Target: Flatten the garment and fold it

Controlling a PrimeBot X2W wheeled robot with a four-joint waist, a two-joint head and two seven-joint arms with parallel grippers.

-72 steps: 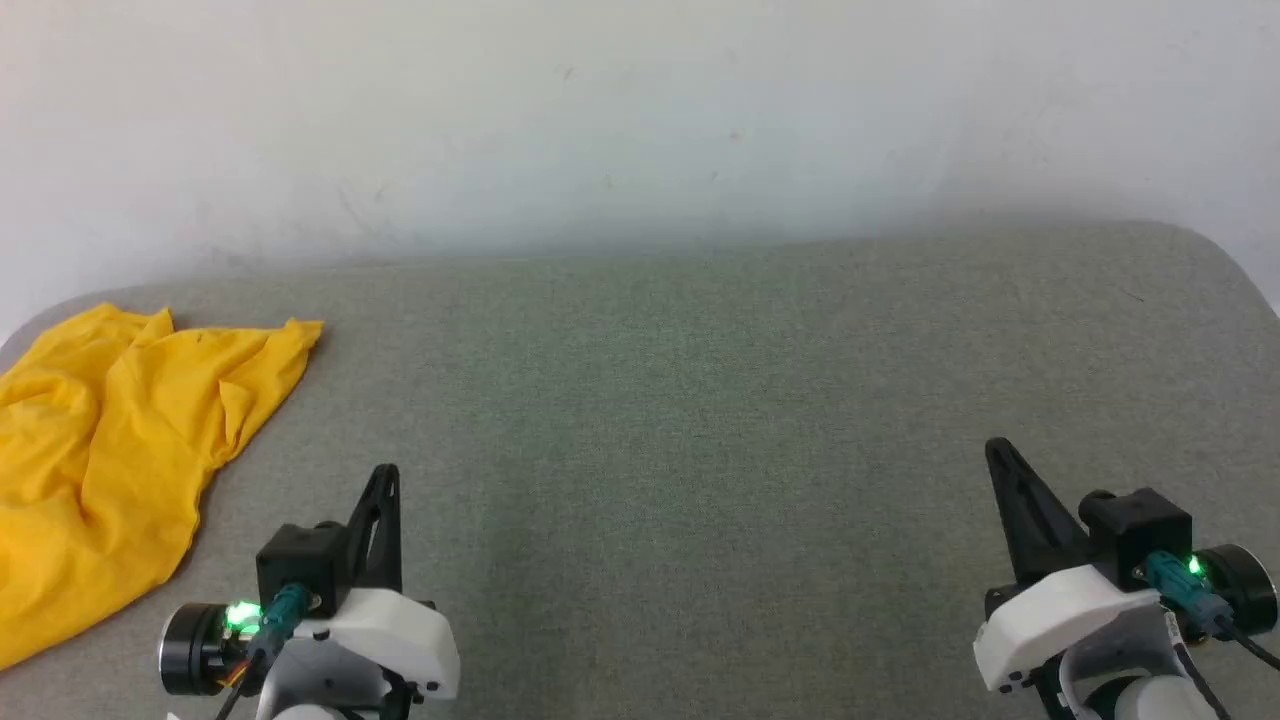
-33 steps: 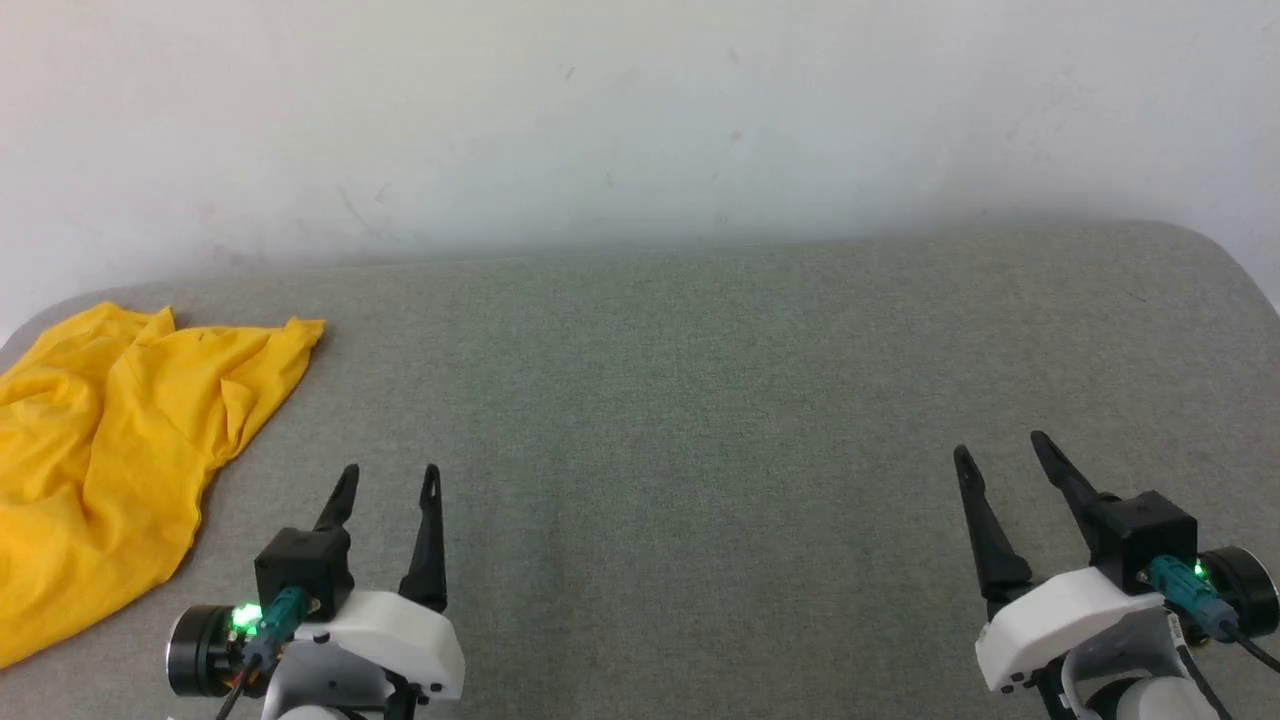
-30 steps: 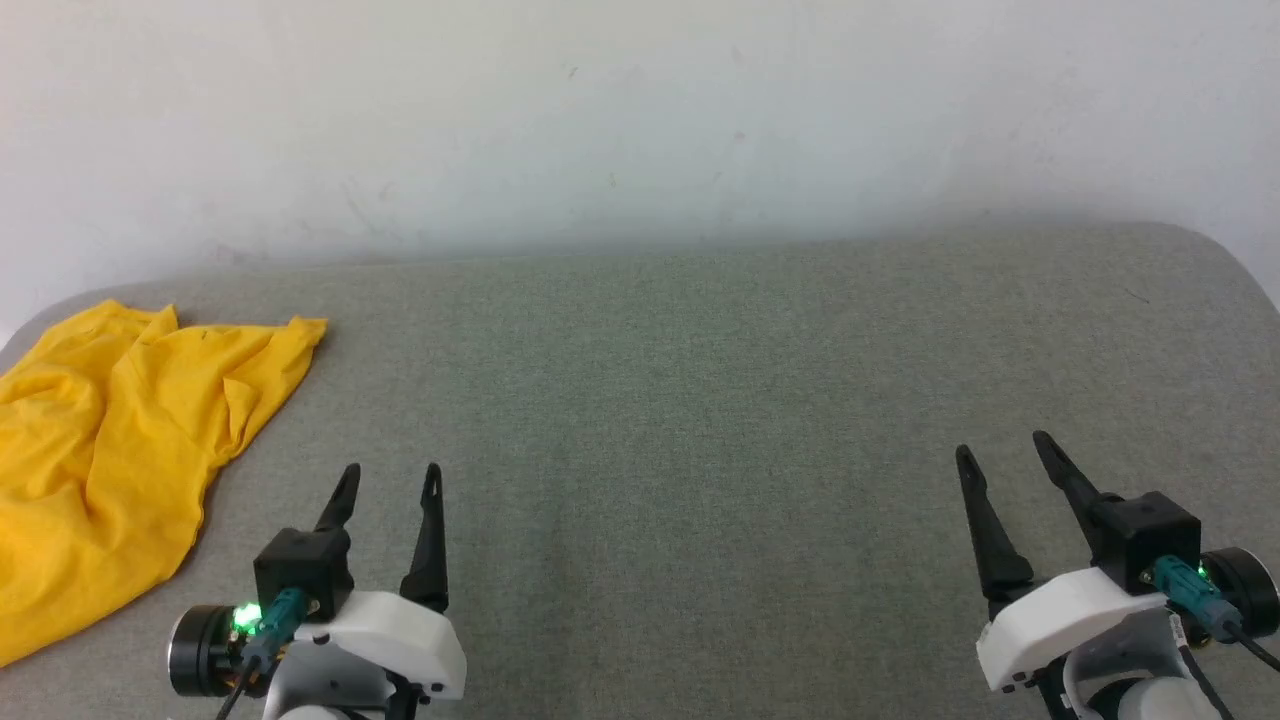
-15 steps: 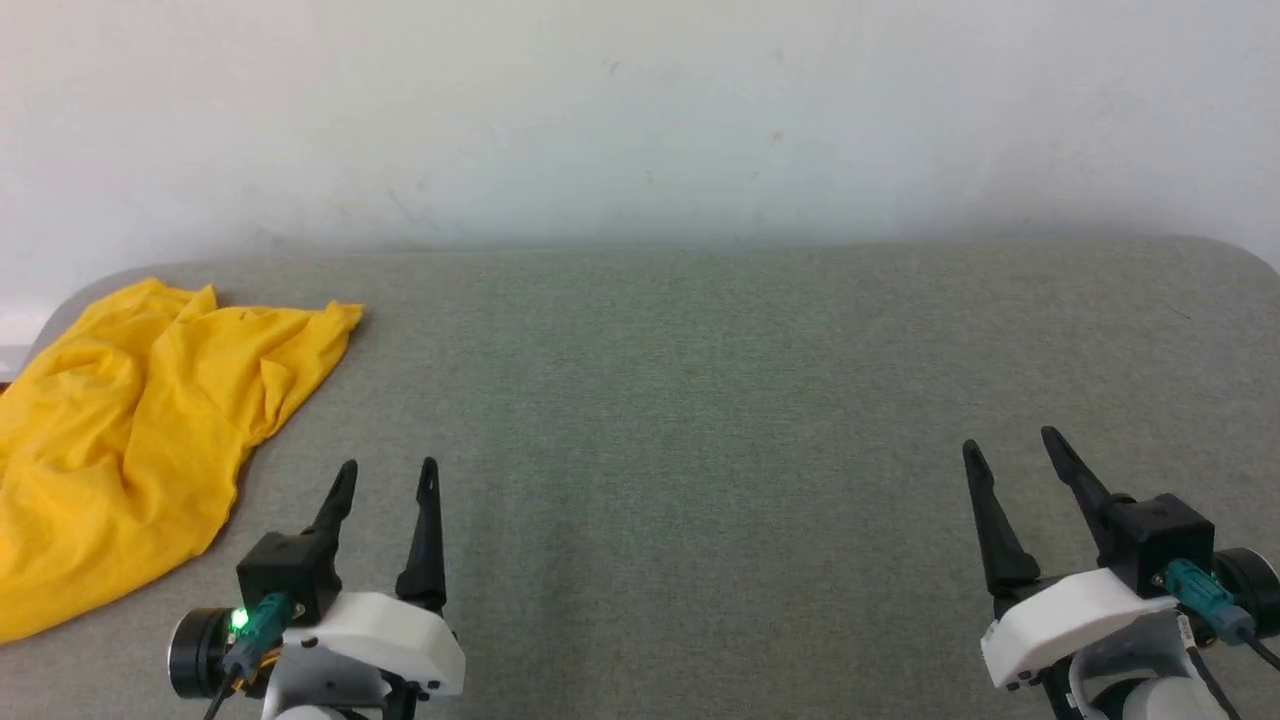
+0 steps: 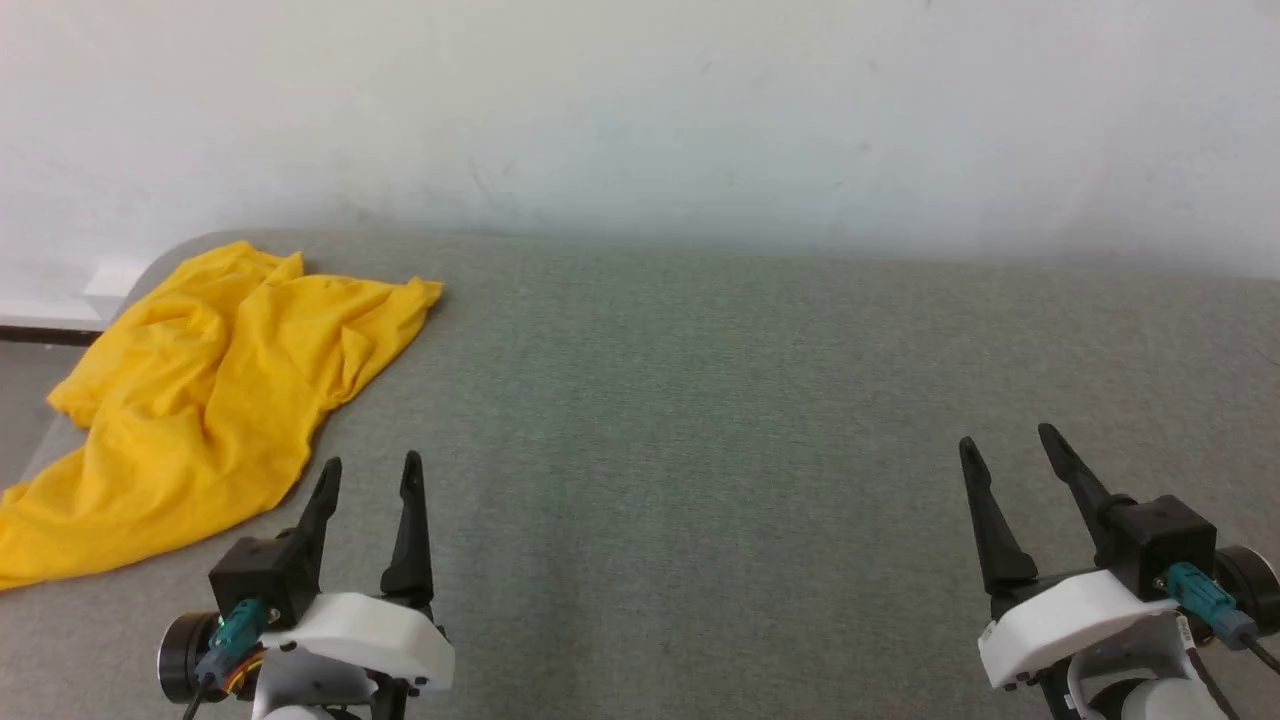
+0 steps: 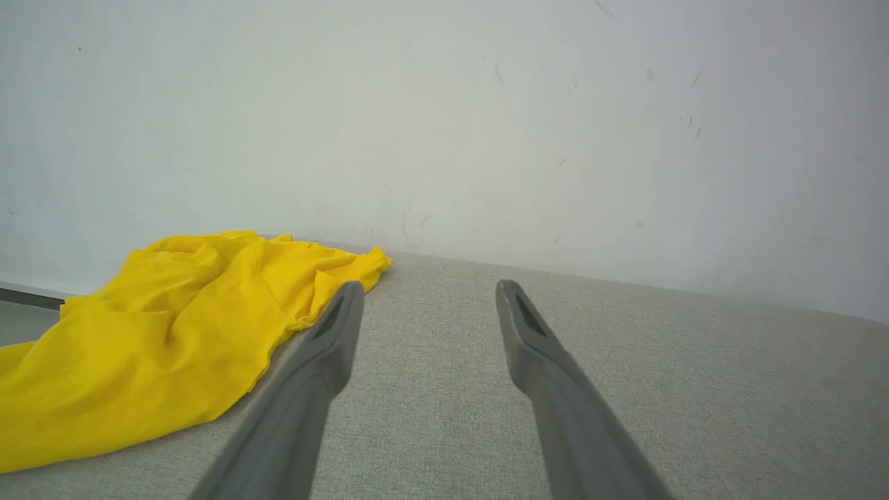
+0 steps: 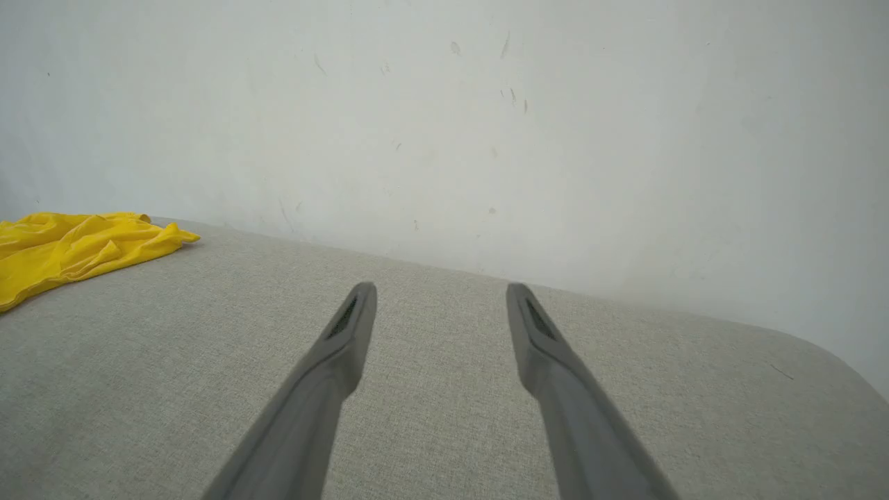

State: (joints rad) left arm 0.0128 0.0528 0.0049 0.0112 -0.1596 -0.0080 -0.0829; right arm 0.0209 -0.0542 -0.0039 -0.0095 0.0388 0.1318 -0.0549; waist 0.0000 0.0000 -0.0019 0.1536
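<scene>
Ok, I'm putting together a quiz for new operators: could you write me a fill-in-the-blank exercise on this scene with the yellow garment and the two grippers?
The crumpled mustard-yellow fabric garment lies on the robot's ___ side of the grey-green padded surface.
The left gripper, with two long dark fingers, is ___ and holds nothing.
The right gripper is ___ from the garment than the left one.
Behind the surface stands a plain ___ wall.
Missing words: left; open; farther; white.

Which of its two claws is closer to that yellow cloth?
Left. The left gripper sits just beside the garment, not touching it. The right gripper is far off across the grey surface.
</scene>
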